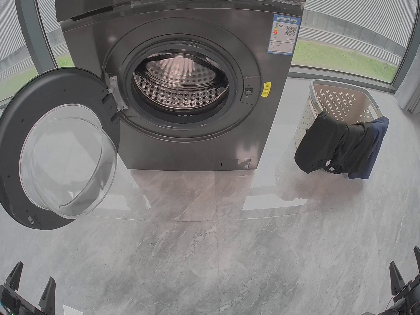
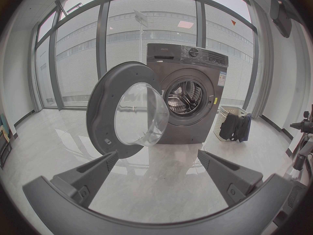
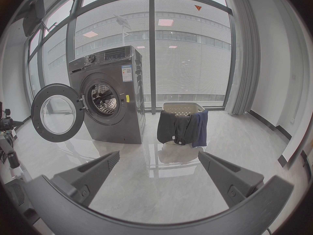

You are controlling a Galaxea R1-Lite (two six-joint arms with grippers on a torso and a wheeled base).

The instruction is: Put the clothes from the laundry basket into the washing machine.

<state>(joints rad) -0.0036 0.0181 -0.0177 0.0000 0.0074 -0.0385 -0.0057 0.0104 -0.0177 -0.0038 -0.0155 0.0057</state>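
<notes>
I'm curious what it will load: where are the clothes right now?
In the head view the clothes hang over the near rim of the laundry basket, on the floor to the right of the washing machine.

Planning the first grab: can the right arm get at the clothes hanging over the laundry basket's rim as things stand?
Likely not from here: nothing blocks the clothes on the laundry basket, but the open right gripper is far back across bare floor.

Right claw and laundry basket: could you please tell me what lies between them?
Bare grey floor lies between the right claw and the laundry basket, as the right wrist view shows.
</notes>
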